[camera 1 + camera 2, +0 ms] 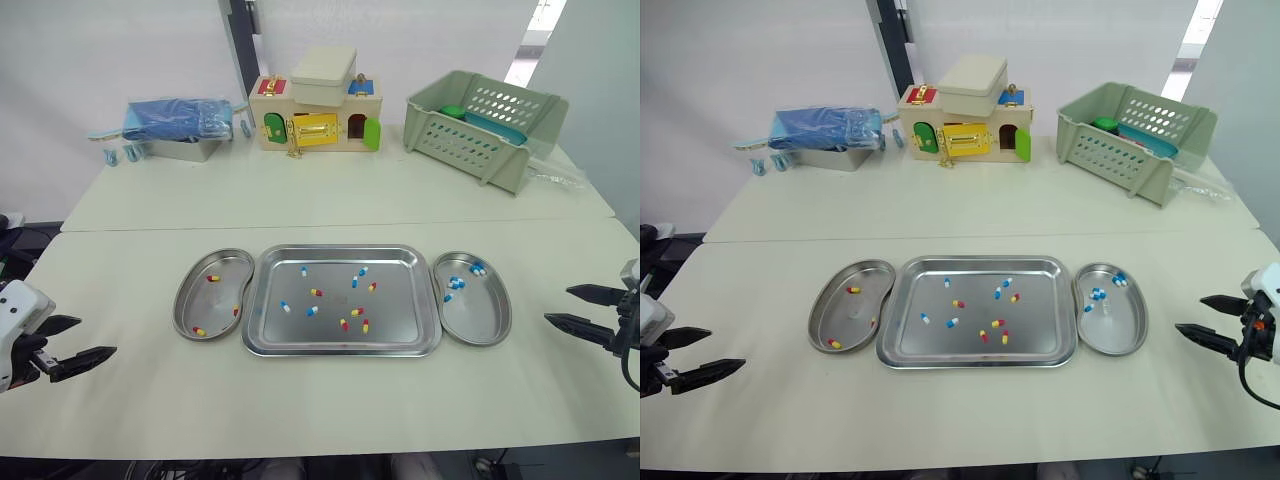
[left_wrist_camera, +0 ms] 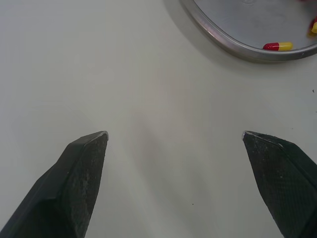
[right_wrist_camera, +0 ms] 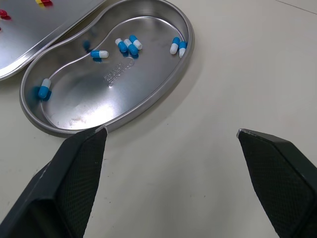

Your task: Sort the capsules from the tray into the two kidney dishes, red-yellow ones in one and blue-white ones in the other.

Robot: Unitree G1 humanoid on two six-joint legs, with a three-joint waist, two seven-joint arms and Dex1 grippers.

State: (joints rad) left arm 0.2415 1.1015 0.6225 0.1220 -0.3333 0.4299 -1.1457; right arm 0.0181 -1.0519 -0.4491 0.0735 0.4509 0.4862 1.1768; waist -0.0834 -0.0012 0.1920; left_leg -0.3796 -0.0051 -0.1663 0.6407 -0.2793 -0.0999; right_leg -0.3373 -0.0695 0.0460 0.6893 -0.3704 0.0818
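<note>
My left gripper (image 1: 97,337) hovers over the white table (image 1: 330,420) with its 2 black fingers spread wide and nothing between them, out to the left of the left kidney dish (image 1: 200,300), with bare tabletop between us. My right gripper (image 1: 557,305) is likewise wide open and holds nothing, just off the right side of the right kidney dish (image 1: 485,325). The steel tray (image 1: 400,315) lies between the 2 dishes, its sides almost touching theirs. Scattered across it are red-yellow capsules (image 1: 344,324) and blue-white capsules (image 1: 312,311), lying apart from one another. The left dish holds 3 red-yellow ones, the right dish several blue-white ones, most near its far end. Along the far side of the table, well apart from the tray, stand a blue bundle (image 1: 180,118) on a metal container, a wooden lock box (image 1: 315,125) with a cream case (image 1: 324,72) on top, and a tilted green basket (image 1: 485,125).
</note>
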